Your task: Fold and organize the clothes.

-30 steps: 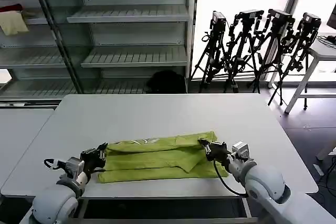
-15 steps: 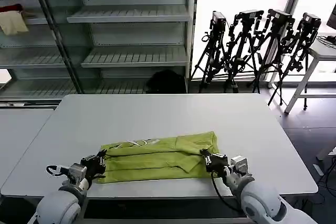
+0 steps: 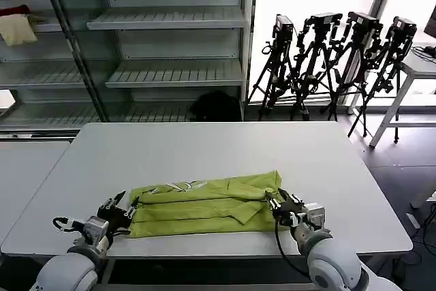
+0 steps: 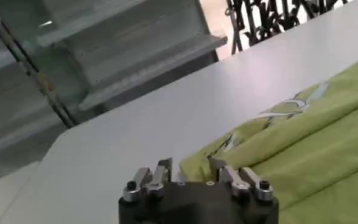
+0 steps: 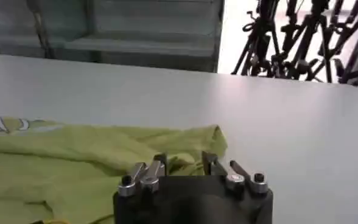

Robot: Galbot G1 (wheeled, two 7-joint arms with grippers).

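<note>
At the lower left of the head view, the left gripper (image 3: 121, 207) is seen low over the near table edge, just beside the left end of the shirt. Its fingers are spread apart with nothing between them; in the left wrist view, the left gripper (image 4: 188, 172) is seen with a clear gap between its two metal fingers, the green cloth lying just beyond the tips.

At the lower right of the head view, the right gripper (image 3: 281, 203) is placed at the right end of the shirt, its fingers likewise parted and empty. In the right wrist view, the right gripper (image 5: 184, 163) is seen parted, with a green fold directly ahead.

The lime-green short-sleeved cotton T-shirt (image 3: 204, 203) is laid as a long folded band across the near centre of the white rectangular table (image 3: 204, 148), a white printed graphic showing along its upper left edge.

Farther back, grey metal shelving (image 3: 170, 46) occupies the upper left, and black camera tripods (image 3: 334, 59) are grouped at the upper right.
</note>
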